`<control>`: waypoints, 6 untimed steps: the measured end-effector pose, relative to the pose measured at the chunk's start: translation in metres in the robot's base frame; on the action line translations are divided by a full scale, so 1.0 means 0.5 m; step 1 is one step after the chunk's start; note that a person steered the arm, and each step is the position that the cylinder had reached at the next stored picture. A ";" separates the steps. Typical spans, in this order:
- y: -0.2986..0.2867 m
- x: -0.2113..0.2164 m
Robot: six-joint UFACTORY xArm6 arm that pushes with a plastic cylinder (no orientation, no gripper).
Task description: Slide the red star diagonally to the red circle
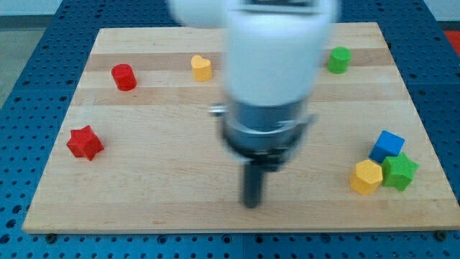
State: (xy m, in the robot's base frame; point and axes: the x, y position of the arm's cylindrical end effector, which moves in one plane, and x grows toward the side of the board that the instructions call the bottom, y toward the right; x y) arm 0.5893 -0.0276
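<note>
**Rod tip standing near the surface's front edge, well apart from the red star**

The arm is hanging over the middle of the wooden surface [215,86], its white and grey body blurred and filling the centre of the view. It is carrying no fingers, so there is no spread or pinch to report; it is ending in a dark rod. My tip [251,205] is sitting near the view's bottom, near the middle of the surface's front edge, touching no block.

The red star [85,142] is lying at the view's left, near the left edge of the surface, well apart from my tip. The red circle [123,76] is standing above it and slightly to the view's right, towards the top left corner. The two red blocks are lying apart.

A yellow block [202,67] is resting near the view's top, to the right of the red circle. A green block [339,59] is sitting at the top right, just beside the arm's body as seen.

At the view's lower right, three blocks are clustering together: a blue cube [388,144], a green star [399,171] below it, and a yellow hexagon-like block [366,176] pressing against the green star's left side.
</note>
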 end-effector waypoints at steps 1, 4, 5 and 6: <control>-0.258 0.000; -0.552 -0.068; -0.539 -0.174; -0.371 -0.222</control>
